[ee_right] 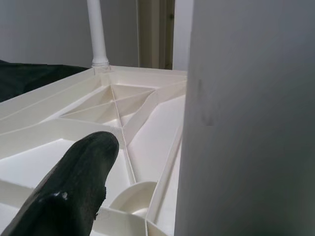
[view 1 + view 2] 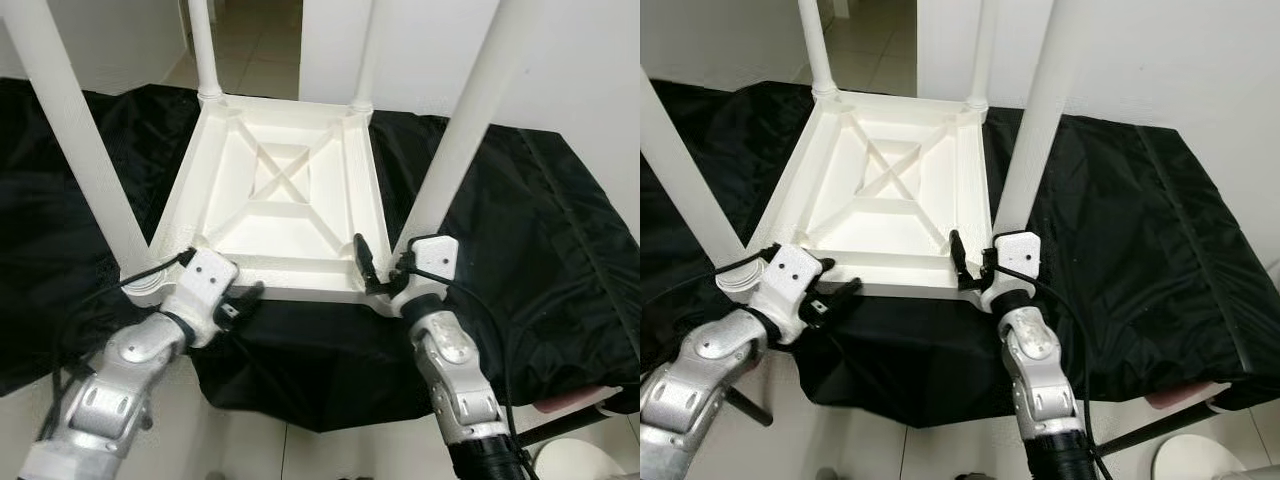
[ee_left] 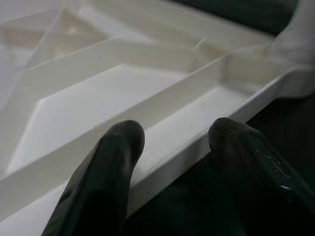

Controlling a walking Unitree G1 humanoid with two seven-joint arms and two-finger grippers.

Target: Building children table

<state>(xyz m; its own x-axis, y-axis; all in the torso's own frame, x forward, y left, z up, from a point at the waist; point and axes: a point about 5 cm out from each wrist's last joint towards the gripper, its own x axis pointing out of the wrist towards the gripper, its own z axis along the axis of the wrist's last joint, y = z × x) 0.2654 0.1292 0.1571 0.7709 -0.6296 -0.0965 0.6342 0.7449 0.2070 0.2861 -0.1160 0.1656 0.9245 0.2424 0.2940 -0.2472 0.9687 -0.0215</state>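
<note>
black cloth [image 2: 520,240] spread over the surface, with upturned white table [image 2: 280,190] on it, legs up. left gripper [image 2: 243,303] parted at the near rim. right gripper [image 2: 375,268] around the near right leg [image 2: 465,130], grip not discernible.

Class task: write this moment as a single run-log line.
table: upside down on black cloth, four legs up | left gripper: open at near rim | right gripper: by near-right leg
</note>
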